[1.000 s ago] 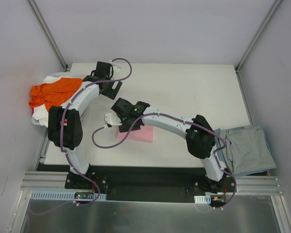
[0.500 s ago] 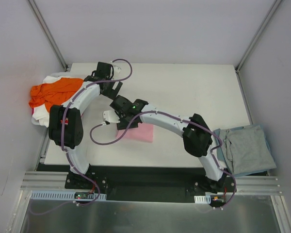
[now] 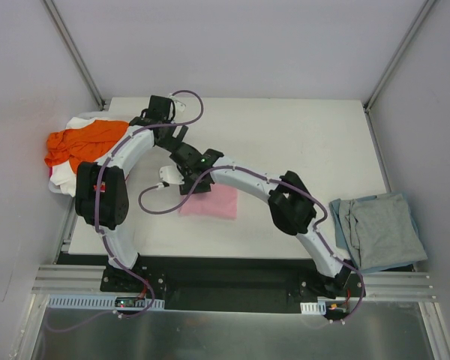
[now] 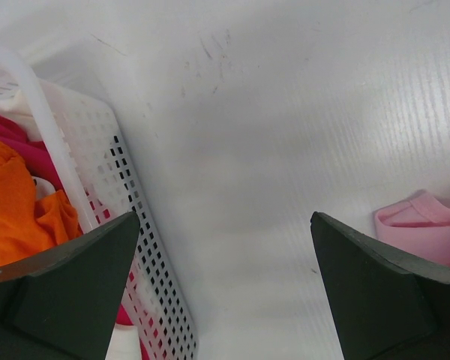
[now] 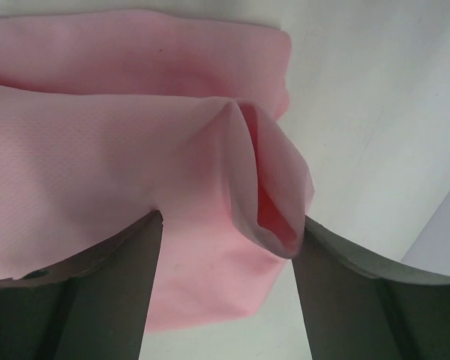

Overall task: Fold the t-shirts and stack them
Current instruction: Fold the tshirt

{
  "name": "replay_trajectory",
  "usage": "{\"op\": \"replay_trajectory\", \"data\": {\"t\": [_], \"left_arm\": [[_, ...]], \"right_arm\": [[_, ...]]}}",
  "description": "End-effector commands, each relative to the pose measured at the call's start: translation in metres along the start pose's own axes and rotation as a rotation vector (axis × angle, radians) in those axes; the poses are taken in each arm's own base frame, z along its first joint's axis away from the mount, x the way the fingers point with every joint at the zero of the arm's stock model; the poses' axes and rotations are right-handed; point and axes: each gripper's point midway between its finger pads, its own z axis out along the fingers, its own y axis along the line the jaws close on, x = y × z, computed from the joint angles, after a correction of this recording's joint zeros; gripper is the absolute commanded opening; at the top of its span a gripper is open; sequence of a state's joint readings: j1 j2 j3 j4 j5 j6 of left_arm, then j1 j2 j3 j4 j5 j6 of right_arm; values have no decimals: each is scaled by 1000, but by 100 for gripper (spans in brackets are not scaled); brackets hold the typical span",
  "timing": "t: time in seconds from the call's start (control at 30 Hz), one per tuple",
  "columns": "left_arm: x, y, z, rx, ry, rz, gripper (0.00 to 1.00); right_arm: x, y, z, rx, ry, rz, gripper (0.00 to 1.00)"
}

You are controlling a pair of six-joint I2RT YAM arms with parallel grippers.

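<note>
On the worktop (image 3: 285, 135), a grey-blue t-shirt (image 3: 379, 229) lies at the right edge, the folded pink t-shirt (image 3: 214, 202) is near the middle, and the orange t-shirt (image 3: 79, 142) is in a basket (image 4: 97, 150) on the left. The right gripper (image 5: 229, 217) straddles a pink fold, jaws apart. The left gripper (image 4: 225, 217) gapes empty.

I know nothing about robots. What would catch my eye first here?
The bright orange shirt heaped in a white basket at the left edge of the table stands out first. The right arm arches over the table to a folded pink shirt in the middle. A grey-blue shirt lies at the right edge.
</note>
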State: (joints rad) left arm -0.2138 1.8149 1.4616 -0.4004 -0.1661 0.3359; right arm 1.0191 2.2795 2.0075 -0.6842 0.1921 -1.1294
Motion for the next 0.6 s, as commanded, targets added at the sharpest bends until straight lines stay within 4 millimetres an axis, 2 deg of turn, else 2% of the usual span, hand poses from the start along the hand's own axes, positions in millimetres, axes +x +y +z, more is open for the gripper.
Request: {"op": "replay_trajectory", "data": {"t": [0.0, 0.27, 0.57], "left_arm": [[-12, 25, -18, -72, -47, -10, 99], [-8, 25, -18, -73, -41, -7, 99], [-6, 27, -17, -86, -35, -4, 99]], "right_arm": [[-8, -27, 3, 41, -50, -6, 71], [-3, -52, 19, 97, -76, -10, 70], [-5, -43, 48, 76, -101, -18, 71]]}}
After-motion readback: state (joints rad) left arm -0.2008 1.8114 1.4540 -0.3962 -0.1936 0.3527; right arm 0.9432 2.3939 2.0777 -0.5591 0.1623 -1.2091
